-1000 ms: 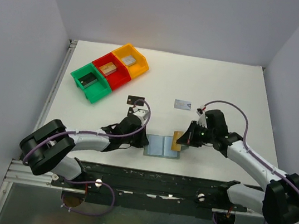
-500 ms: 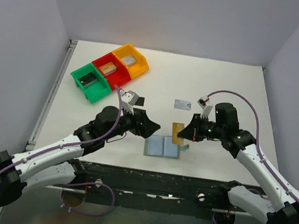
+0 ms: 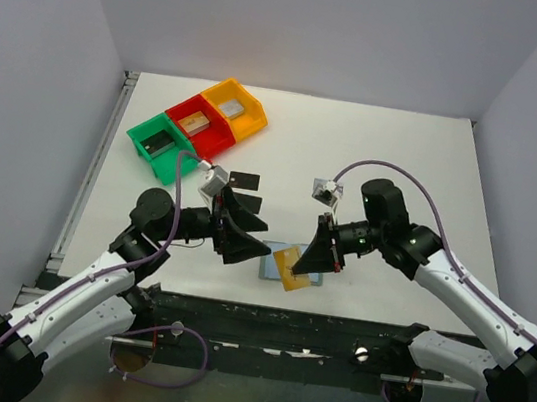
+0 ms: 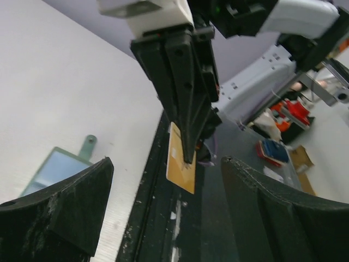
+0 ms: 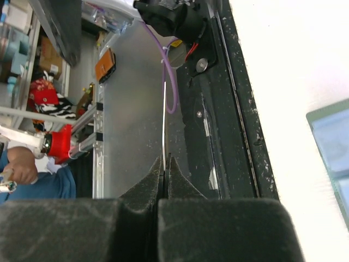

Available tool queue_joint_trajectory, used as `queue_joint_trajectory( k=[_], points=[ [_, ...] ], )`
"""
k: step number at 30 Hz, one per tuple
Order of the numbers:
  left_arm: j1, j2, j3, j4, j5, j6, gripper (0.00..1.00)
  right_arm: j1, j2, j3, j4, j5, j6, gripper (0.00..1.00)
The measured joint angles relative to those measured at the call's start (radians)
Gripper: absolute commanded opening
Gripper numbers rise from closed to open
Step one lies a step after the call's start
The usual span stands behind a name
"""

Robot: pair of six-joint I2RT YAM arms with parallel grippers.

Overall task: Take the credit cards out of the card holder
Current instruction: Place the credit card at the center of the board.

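Note:
The card holder (image 3: 278, 261) lies open near the table's front edge, its pale blue inside up; its tab shows in the left wrist view (image 4: 87, 145). My right gripper (image 3: 304, 264) hangs over the holder, shut on a gold-tan credit card (image 3: 289, 267). That card shows flat in the left wrist view (image 4: 180, 166) and edge-on between the pressed fingers in the right wrist view (image 5: 164, 109). My left gripper (image 3: 265, 238) hovers open just left of the card, its jaws wide apart and facing it, holding nothing. A black credit card (image 3: 243, 178) lies on the table behind it.
Green (image 3: 160, 147), red (image 3: 199, 127) and yellow (image 3: 233, 108) bins with black, tan and grey items stand at the back left. The black mounting rail (image 3: 260, 323) runs along the front edge, right below the holder.
The left gripper opened and rose. The right gripper pulled the gold card out and carried it forward-left above the holder.

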Motion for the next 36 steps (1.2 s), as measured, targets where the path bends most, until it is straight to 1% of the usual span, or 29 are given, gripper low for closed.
queue_joint_trajectory(
  k=[4, 7, 9, 11, 12, 14, 20, 21, 22, 23, 24, 25, 26, 28, 30, 33, 36],
  points=[
    [0.0, 0.066, 0.0, 0.075, 0.139, -0.047, 0.86, 0.028, 0.033, 0.053, -0.016, -0.003, -0.032, 0.0],
    [-0.001, 0.133, 0.0, 0.097, 0.18, -0.073, 0.81, 0.043, 0.047, 0.071, -0.034, -0.001, -0.052, 0.0],
    [-0.003, 0.165, 0.0, 0.113, 0.205, -0.089, 0.76, 0.053, 0.058, 0.083, -0.052, 0.004, -0.065, 0.0],
    [-0.01, 0.184, 0.0, 0.119, 0.223, -0.098, 0.66, 0.064, 0.068, 0.097, -0.068, 0.01, -0.078, 0.0],
    [-0.015, 0.189, 0.0, 0.121, 0.23, -0.102, 0.59, 0.069, 0.072, 0.105, -0.078, 0.012, -0.082, 0.0],
    [-0.024, 0.193, 0.0, 0.123, 0.239, -0.106, 0.51, 0.079, 0.081, 0.118, -0.086, 0.019, -0.095, 0.0],
    [-0.051, 0.214, 0.001, 0.129, 0.257, -0.105, 0.19, 0.098, 0.105, 0.156, -0.122, 0.043, -0.124, 0.0],
    [-0.056, 0.219, 0.001, 0.129, 0.259, -0.104, 0.11, 0.1, 0.108, 0.159, -0.127, 0.046, -0.129, 0.0],
    [-0.058, 0.221, 0.001, 0.129, 0.259, -0.101, 0.05, 0.101, 0.109, 0.162, -0.134, 0.05, -0.133, 0.02],
    [-0.061, 0.223, 0.002, 0.129, 0.26, -0.103, 0.0, 0.102, 0.11, 0.164, -0.138, 0.053, -0.136, 0.11],
    [-0.062, 0.225, 0.002, 0.13, 0.261, -0.102, 0.0, 0.103, 0.112, 0.166, -0.141, 0.063, -0.138, 0.3],
    [-0.063, 0.225, 0.002, 0.131, 0.262, -0.101, 0.0, 0.103, 0.113, 0.168, -0.145, 0.072, -0.14, 0.4],
    [-0.064, 0.225, 0.002, 0.134, 0.263, -0.099, 0.0, 0.104, 0.113, 0.169, -0.149, 0.085, -0.136, 0.48],
    [-0.065, 0.224, 0.002, 0.138, 0.262, -0.1, 0.0, 0.105, 0.111, 0.172, -0.151, 0.128, -0.128, 0.57],
    [-0.067, 0.198, -0.002, 0.129, 0.232, -0.087, 0.0, 0.105, 0.097, 0.173, -0.15, 0.206, -0.107, 0.63],
    [-0.065, 0.119, -0.03, 0.109, 0.14, -0.074, 0.0, 0.095, 0.038, 0.166, -0.122, 0.325, -0.055, 0.63],
    [-0.054, 0.024, -0.1, 0.14, -0.023, -0.095, 0.0, 0.058, -0.062, 0.122, -0.04, 0.417, 0.023, 0.63]
  ],
)
